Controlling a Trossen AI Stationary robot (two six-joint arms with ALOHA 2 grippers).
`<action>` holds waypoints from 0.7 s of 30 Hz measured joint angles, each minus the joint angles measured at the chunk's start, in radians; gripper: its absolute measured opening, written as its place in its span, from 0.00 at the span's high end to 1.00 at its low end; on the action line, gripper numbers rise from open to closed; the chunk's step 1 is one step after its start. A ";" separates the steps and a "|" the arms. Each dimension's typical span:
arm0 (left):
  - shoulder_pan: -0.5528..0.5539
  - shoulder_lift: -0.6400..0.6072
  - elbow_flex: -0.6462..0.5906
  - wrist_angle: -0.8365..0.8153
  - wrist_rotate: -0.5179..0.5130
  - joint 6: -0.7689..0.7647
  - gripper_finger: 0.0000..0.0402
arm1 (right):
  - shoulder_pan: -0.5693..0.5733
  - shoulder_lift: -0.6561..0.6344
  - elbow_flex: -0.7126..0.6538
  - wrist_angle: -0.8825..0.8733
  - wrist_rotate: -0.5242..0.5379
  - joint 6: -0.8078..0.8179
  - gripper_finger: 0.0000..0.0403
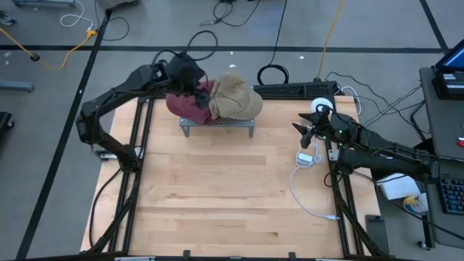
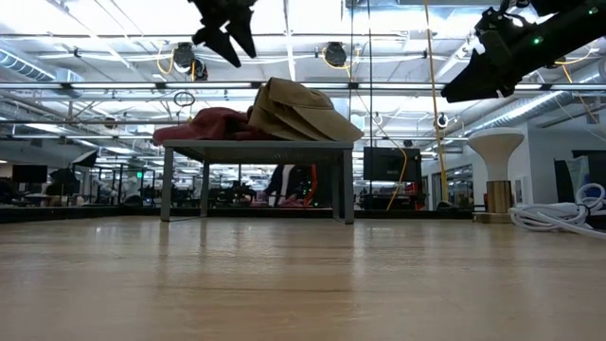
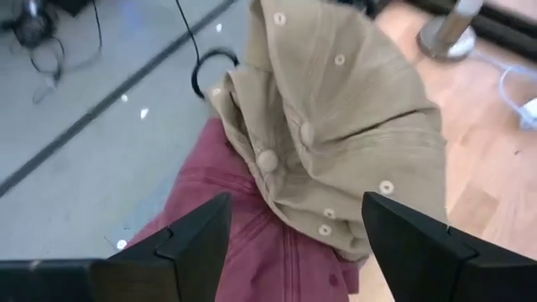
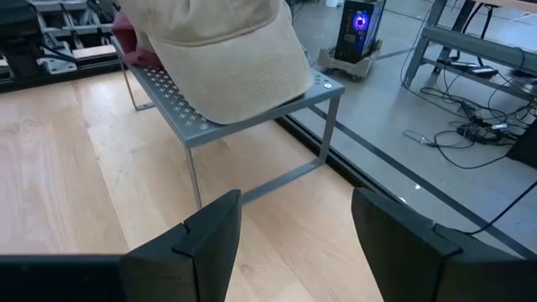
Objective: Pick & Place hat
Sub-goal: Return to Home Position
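Note:
A tan cap (image 1: 235, 100) and a dark red cap (image 1: 190, 104) lie side by side on a small grey metal rack (image 1: 217, 125) at the table's far edge, the tan cap's edge overlapping the red one (image 3: 252, 243). The tan cap (image 3: 352, 117) lies crumpled, its crown up. My left gripper (image 1: 196, 85) hangs open above the red cap, clear of both caps (image 2: 227, 33). My right gripper (image 1: 304, 134) stands open at the table's right side, pointing toward the rack (image 4: 252, 109), nothing between its fingers.
A white cable (image 1: 301, 181) and a small white plug (image 1: 306, 157) lie on the table at the right. A white round stand (image 1: 322, 107) is at the far right. Bare wood table (image 1: 217, 196) stretches in front of the rack.

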 joint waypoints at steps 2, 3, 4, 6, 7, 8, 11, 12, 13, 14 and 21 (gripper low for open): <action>-0.001 -0.048 -0.046 0.059 -0.011 0.003 0.34 | 0.000 0.000 0.000 0.000 0.000 0.000 0.46; -0.001 -0.080 -0.081 0.102 -0.015 -0.002 0.34 | 0.000 0.000 0.000 0.000 0.000 0.000 0.46; -0.001 -0.116 -0.126 0.141 -0.019 -0.006 0.35 | 0.000 0.000 0.000 0.000 0.000 0.000 0.46; -0.001 -0.194 -0.227 0.225 -0.024 -0.017 0.35 | 0.000 0.000 0.000 0.000 0.000 0.008 0.46; -0.007 -0.234 -0.276 0.272 -0.024 -0.023 0.35 | 0.000 0.000 0.000 0.000 -0.001 0.016 0.46; -0.015 -0.272 -0.322 0.320 -0.025 -0.023 0.36 | 0.000 0.000 0.000 0.000 -0.001 0.025 0.46; -0.040 -0.391 -0.450 0.420 -0.023 -0.022 0.36 | 0.000 0.000 0.000 0.000 -0.001 0.039 0.46; -0.048 -0.426 -0.489 0.447 -0.024 -0.023 0.35 | 0.000 0.000 0.000 0.000 0.000 0.043 0.46; -0.056 -0.460 -0.529 0.474 -0.024 -0.023 0.35 | 0.000 0.000 0.000 0.000 0.000 0.047 0.46; -0.063 -0.494 -0.566 0.496 -0.024 -0.023 0.34 | 0.000 0.000 0.000 0.000 -0.001 0.049 0.46; -0.092 -0.713 -0.817 0.656 -0.025 -0.051 0.33 | 0.000 0.000 0.000 0.001 -0.001 0.033 0.46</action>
